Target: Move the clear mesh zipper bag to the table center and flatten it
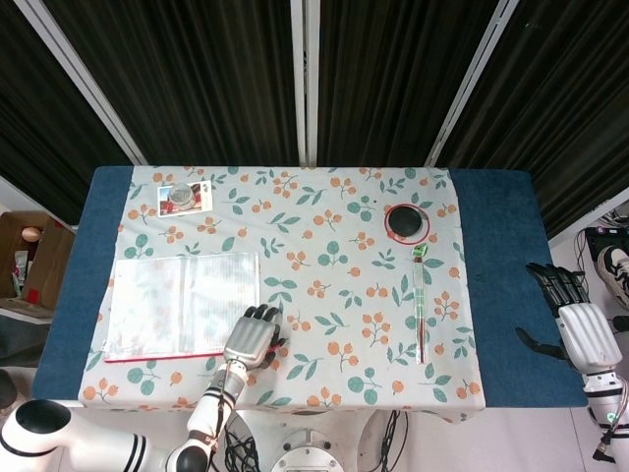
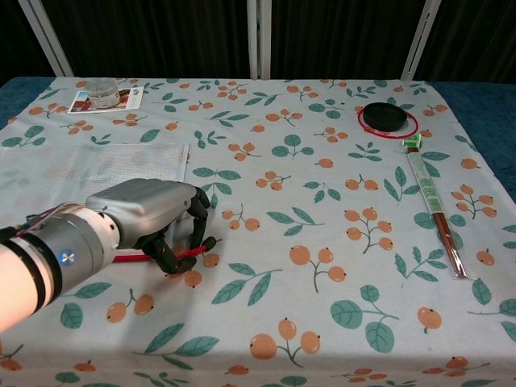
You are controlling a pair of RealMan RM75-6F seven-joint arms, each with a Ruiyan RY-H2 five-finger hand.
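One clear mesh zipper bag (image 1: pixel 183 304) lies flat at the frame's left; the left hand (image 1: pixel 252 337) pinches its red zipper edge (image 2: pixel 187 254) at the lower right corner. The right hand (image 1: pixel 578 320), fingers spread, idles far right.

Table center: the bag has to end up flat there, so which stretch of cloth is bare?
Bare cloth runs from the mesh bag and left robot hand across to the chopsticks, below the black lid. The left side is crowded; the right robot hand hangs off the table's edge.
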